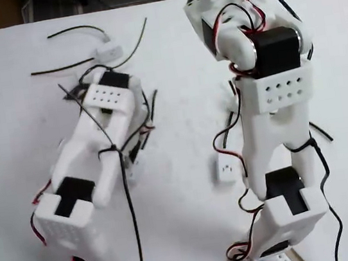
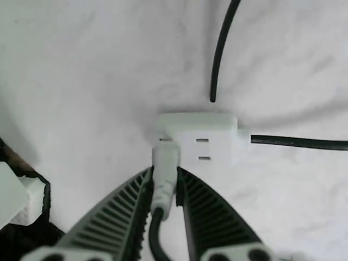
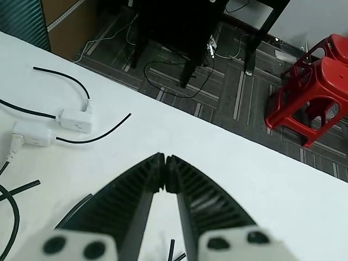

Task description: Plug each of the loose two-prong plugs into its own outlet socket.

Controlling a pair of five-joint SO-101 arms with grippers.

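Jaws first: the left gripper (image 2: pixel 165 175) is clamped hard on a white plug (image 2: pixel 165 157), with one ribbed finger (image 2: pixel 128 212) on each side of it. The plug's black cord (image 2: pixel 155 239) trails out the back between them. Straight ahead of those jaws the plug's nose is pressed up against a white socket (image 2: pixel 209 128) lying flat on the white table (image 2: pixel 81 81). The prongs are hidden, so I cannot tell how deep they sit. Three short slots show on the socket's face, one right at the plug's nose and two just beside it. A black wire (image 2: pixel 299 143) runs off from the socket's side, and a loose wire (image 2: pixel 220 54) ends just short of the socket's far edge. In the high view the left arm (image 1: pixel 91 142) lies stretched across the table toward that same socket.

Over to the right gripper (image 3: pixel 164 160): its jaws are pressed together tip to tip with nothing between them. It hangs high above the table, facing the far edge, with a red stool (image 3: pixel 321 92) on the floor beyond. The plug and its socket sit well apart from this gripper. A second socket (image 1: pixel 227 168) lies face up on the table, just beside the right arm (image 1: pixel 275 110) on the side toward the left arm. It is well apart from both grippers.
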